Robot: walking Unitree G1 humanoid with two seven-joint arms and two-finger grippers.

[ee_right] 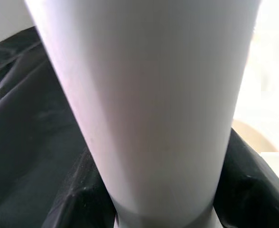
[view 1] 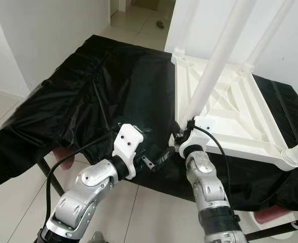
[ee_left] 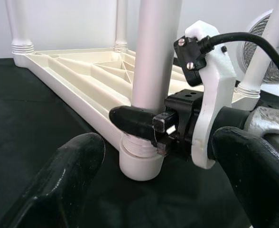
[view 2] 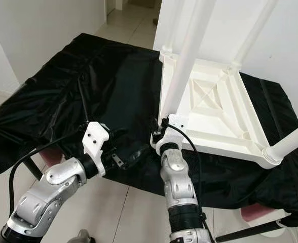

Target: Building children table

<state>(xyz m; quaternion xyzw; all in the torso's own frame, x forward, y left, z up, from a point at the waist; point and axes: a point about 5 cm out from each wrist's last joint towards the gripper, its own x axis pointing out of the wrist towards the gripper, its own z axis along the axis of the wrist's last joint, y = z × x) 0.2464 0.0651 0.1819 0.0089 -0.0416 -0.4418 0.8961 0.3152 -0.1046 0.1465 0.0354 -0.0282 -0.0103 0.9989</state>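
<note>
A white plastic children's table top [view 1: 230,109] lies upside down on a work surface draped in glossy black plastic sheeting [view 1: 88,96], its ribbed underside facing up and its round white plastic legs rising from the corners. The nearest white leg [view 1: 217,61] stands in the corner socket closest to the robot and leans up and away out of the head views. The right gripper [ee_left: 146,124] is at the foot of this leg, just above the ringed socket; in the left wrist view one black finger [ee_left: 130,121] lies pressed against the near side of the leg, so the gripper appears to pinch the leg, though the far finger is hidden behind it. The right wrist view looks straight at the leg's smooth white shaft from very close, with black sheeting on the left and the white table top on the right. The left gripper [view 1: 156,158] hovers over the black sheeting just beside the table's near corner, pointing toward the right gripper, its two black fingers spread apart and holding nothing. A white fan [ee_left: 272,52] stands behind the table. Pale floor tiles [view 1: 139,20] lie beyond the sheeted surface.
</note>
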